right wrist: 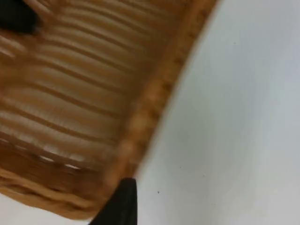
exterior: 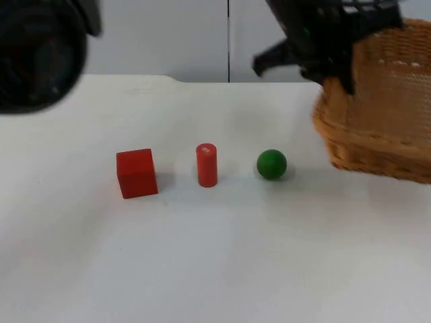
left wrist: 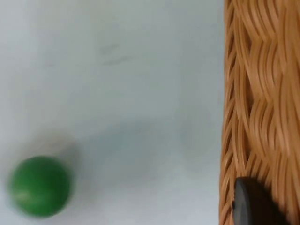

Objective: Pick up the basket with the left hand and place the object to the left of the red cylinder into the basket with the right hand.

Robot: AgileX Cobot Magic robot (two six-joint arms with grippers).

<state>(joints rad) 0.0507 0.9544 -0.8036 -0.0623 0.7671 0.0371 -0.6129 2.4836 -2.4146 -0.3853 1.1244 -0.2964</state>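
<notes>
The wicker basket is at the table's right side, and its woven wall runs close past the left wrist camera. My left gripper reaches across from above and is shut on the basket's left rim, one black fingertip lying on the weave. The red cube rests on the table left of the upright red cylinder. A fingertip of my right gripper hangs just outside the basket's rim, over bare table.
A green ball lies right of the cylinder, a short way from the basket; it shows again as the green ball in the left wrist view. A dark blurred arm part looms at the back left. The grey partition wall ends the table.
</notes>
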